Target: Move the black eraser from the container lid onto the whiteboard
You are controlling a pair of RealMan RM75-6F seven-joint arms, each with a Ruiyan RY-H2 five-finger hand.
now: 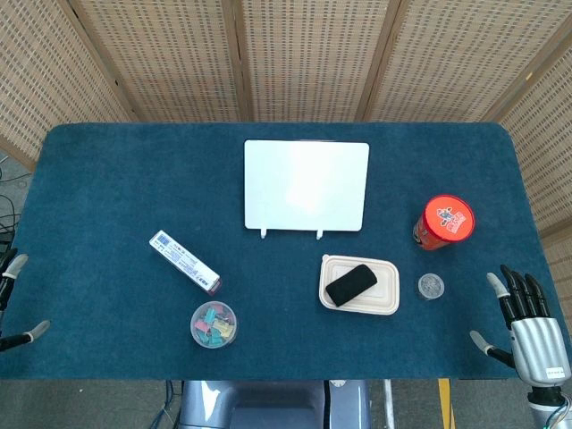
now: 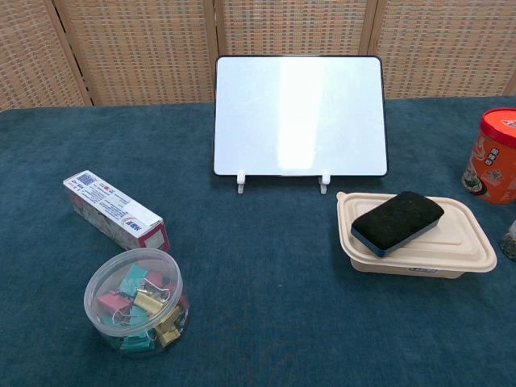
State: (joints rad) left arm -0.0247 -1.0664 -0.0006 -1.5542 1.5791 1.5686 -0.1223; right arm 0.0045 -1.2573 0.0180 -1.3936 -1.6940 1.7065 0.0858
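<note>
Nearby, red canister (image 1: 444, 222) beside container lid (image 1: 382, 295).

Whiteboard: one white rectangular whiteboard (image 1: 306, 185) on small feet.
Lid: one beige plastic container lid (image 1: 384, 295).
Eraser: one black oblong eraser (image 1: 350, 284).
Can: one orange can (image 1: 443, 222).
Box: one long printed box (image 1: 184, 261).
Tub: one clear round tub of coloured binder clips (image 1: 214, 324).
Cap: one small clear round cap (image 1: 431, 286).

Lab: screened table (image 1: 107, 179) (blue cloth).

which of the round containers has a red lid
The red-lidded can at the table's right edge, right of the whiteboard. The tub of binder clips is clear plastic, and the small round jar is clear too.
</note>
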